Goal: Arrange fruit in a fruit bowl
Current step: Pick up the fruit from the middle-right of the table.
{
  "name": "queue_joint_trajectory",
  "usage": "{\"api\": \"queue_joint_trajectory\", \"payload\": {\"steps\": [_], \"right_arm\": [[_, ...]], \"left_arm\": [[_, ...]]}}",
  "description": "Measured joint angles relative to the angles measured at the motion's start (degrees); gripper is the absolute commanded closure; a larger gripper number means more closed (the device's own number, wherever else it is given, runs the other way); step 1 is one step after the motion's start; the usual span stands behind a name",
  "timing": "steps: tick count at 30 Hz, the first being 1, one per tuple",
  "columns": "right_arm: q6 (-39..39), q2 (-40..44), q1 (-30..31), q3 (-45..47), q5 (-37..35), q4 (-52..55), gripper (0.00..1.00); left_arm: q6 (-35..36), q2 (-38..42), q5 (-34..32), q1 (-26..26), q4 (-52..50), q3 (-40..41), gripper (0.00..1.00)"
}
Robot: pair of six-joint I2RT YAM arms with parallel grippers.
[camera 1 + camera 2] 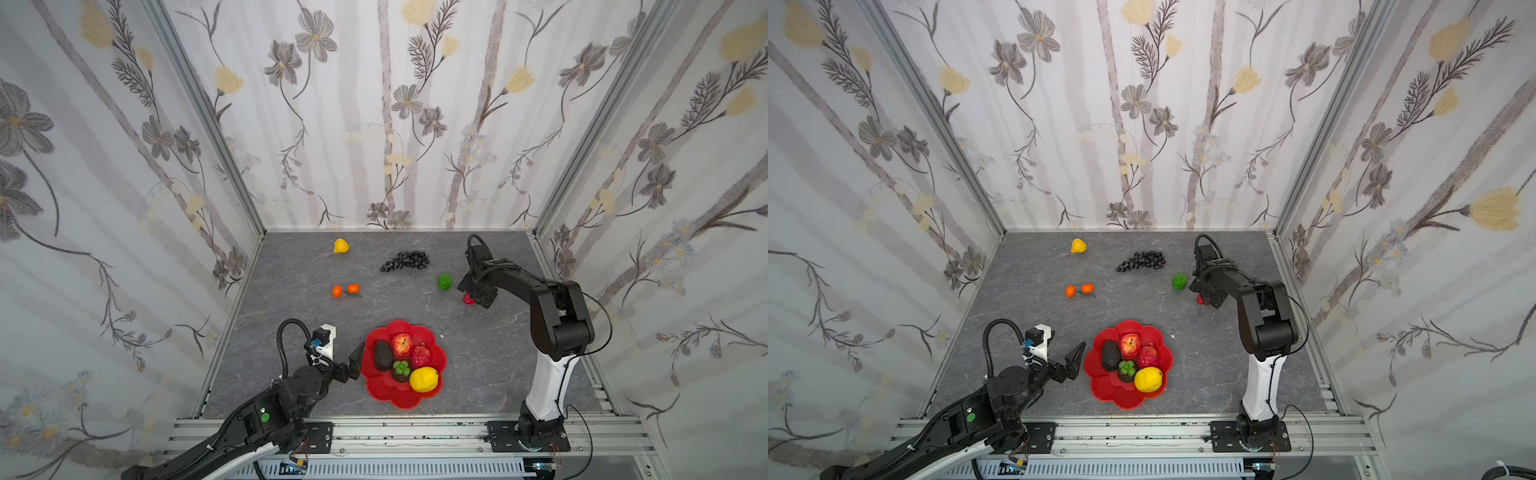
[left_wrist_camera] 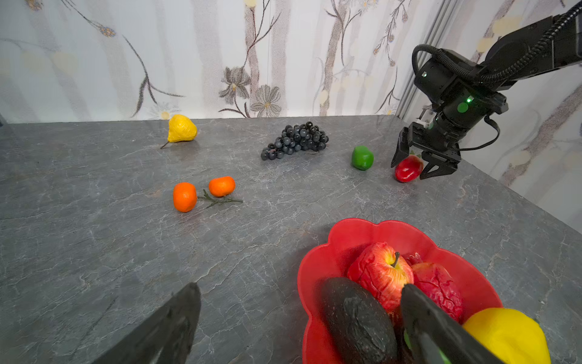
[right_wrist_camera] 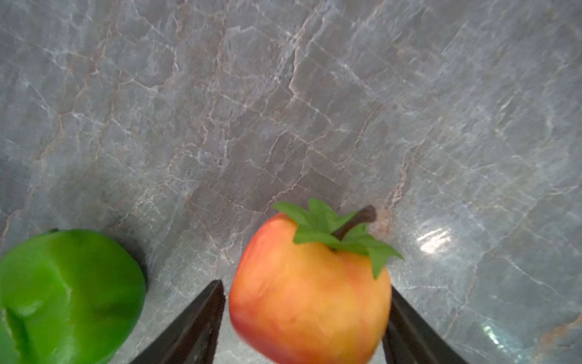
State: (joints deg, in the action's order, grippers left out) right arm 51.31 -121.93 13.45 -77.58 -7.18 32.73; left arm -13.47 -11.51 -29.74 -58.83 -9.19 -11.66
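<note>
Right gripper (image 2: pixel 409 170) is straddling the red-orange apple (image 3: pixel 310 296) unclamped, likely needing squeeze then carry to fruit bowl (image 1: pixel 399 400); left gripper (image 2: pixel 299 289) idling wide open.

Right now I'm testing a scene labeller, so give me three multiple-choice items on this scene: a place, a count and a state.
1. How many fruits lie in the fruit bowl? A three, B five, C seven.
2. Where are the grapes? A in the bowl, B under the bowl, C on the table beyond it.
3. The left gripper is: A open and empty, B shut on a fruit, C out of view.
Key: B, since avocado, apple, wrinkled red fruit, green-capped dark fruit and lemon sit there; C, they lie on bare table; A, its fingers stand wide apart, gripping nothing.
</note>
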Motion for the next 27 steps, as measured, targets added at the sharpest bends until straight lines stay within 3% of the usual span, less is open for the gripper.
{"api": "queue_joint_trajectory", "payload": {"steps": [14,27], "right_arm": [[0.3,0.3,-0.7,1.6,3.4,-1.4,0.46],[0.4,7.2,0.3,7.8,4.3,-4.3,0.49]], "left_arm": [[1.1,-0.3,1.5,0.0,0.3,0.1,0.00],[1.8,-4.0,3.5,0.0,2.7,0.5,0.00]]}}
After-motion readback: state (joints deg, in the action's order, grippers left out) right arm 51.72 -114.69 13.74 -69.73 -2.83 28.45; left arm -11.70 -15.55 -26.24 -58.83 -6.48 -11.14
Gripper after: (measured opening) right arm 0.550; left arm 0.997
